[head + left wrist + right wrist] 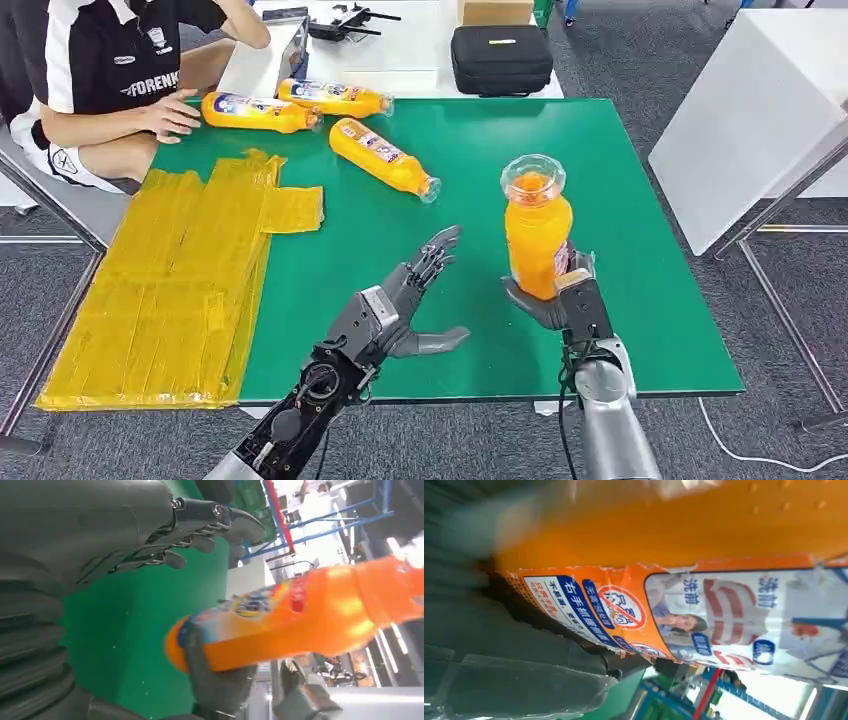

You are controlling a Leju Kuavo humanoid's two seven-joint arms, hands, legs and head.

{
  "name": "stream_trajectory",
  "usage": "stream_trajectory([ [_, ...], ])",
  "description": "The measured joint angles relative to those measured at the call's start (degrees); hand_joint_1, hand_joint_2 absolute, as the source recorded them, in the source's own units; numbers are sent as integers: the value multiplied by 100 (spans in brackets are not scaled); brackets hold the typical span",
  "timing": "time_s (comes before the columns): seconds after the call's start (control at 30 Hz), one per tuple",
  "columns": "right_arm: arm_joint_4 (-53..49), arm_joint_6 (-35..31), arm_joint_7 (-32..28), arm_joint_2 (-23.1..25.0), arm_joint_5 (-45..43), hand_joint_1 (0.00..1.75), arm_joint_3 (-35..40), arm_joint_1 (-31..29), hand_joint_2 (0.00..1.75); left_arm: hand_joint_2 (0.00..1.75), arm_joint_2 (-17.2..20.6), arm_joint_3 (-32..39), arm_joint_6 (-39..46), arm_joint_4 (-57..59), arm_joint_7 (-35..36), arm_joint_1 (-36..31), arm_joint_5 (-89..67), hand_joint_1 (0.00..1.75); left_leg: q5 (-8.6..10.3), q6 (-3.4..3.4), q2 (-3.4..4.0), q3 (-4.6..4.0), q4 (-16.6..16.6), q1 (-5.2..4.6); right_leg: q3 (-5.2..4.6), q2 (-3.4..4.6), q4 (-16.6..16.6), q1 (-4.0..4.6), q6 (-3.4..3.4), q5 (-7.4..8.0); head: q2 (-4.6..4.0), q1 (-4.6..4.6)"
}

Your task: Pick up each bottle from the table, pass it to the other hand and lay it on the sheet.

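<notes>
I see the right hand (562,296) clamped on the lower body of an orange bottle (537,232), holding it upright above the green surface (620,250). The right wrist view shows the bottle's printed label (704,615) pressed close against that hand.

The left hand (405,305) holds nothing. Its fingers (435,255) are spread apart and extended, thumb out to the side, and the palm faces the held bottle. I see a clear gap between this hand and the bottle; the left wrist view places the bottle just beyond the open fingers.

Three more orange bottles lie on their sides on the surface, well beyond both hands: one (384,156) ahead of the left hand, and two (260,112) (335,98) farther off beside a seated person (120,70).

The yellow sheet (170,290) lies flat on the surface, outboard of the left hand.
</notes>
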Motion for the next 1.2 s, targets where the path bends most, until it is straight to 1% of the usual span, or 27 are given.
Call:
stream_trajectory([
  [0.23, 524, 4, -37, 105, -68, 175, 502, -196, 175, 175, 42, 20, 15, -199, 48, -47, 2, 0, 0, 0, -2, -4, 0, -2, -4, -1, -1, -1, 0, 0, 0, 0],
  [0.47, 828, 77, -48, 140, -168, 175, 892, -308, 175, 175, 61, 55, 92, -199, 46, -110, 57, 0, 0, 0, -2, -5, 0, -2, -6, -1, 0, -1, 0, 0, 0, 0],
  [0.67, 832, 79, -48, 140, -170, 175, 900, -309, 175, 175, 61, 55, 96, -199, 46, -111, 57, 0, 0, 0, -2, -5, 0, -2, -6, -1, 0, -1, 0, 0, 0, 0],
  [0.73, 859, 112, -48, 140, -188, 175, 999, -312, 175, 175, 61, 55, 162, -196, 46, -127, 50, 0, 0, 0, -1, -5, 0, -2, -7, -1, 0, -1, 0, 0, 0, 0],
  [0.83, 861, 138, -59, 146, -219, 175, 1420, -309, 175, 175, 66, 61, 334, -116, 48, -200, 74, 0, 0, 0, -1, -7, 0, -2, -9, -1, -1, -1, 0, 0, 0, 0],
  [1.17, 384, 103, -94, 177, -240, 175, 1851, -125, 175, 175, 66, 129, 391, 77, -31, -214, 153, 0, 0, 0, -1, -9, 0, -2, -14, -1, -1, -1, 0, 0, 0, 0],
  [1.2, 332, 103, -92, 177, -258, 175, 1886, -121, 175, 175, 66, 142, 369, 92, -61, -220, 179, 33, 0, 0, -1, -9, 0, -2, -14, -1, -1, -1, 0, 0, 0, 0],
])
